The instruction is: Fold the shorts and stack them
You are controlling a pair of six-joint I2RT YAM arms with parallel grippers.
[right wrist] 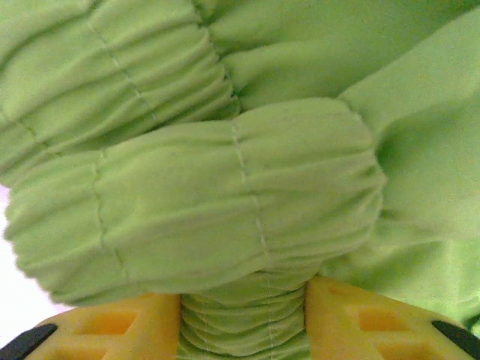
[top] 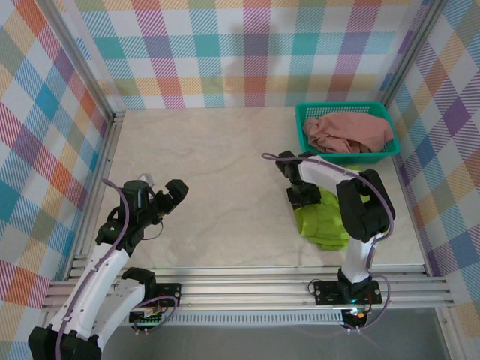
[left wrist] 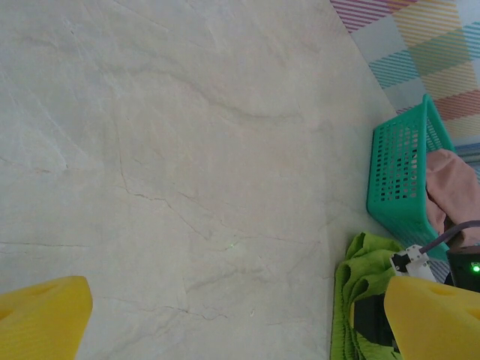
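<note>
Top external view: the right arm [top: 361, 210] is bent sharply, elbow high, with the right gripper [top: 304, 196] pointing down at the lime green shorts [top: 328, 223]. These lie crumpled on the tabletop [top: 225, 157] near its near right corner. From the right wrist view, the yellow fingers [right wrist: 120, 326] are parted around a bunch of the gathered elastic waistband, soft, ribbed and puckered, with a line of stitching across it. The left arm [top: 105, 262] leans in from the near left corner. Its left gripper [top: 176, 193] hangs over bare, faintly veined pale surface, jaws wide apart. The salmon pink shorts [top: 349, 131] sit heaped and wrinkled in the teal basket [top: 341, 107], a perforated plastic one at the far right corner.
</note>
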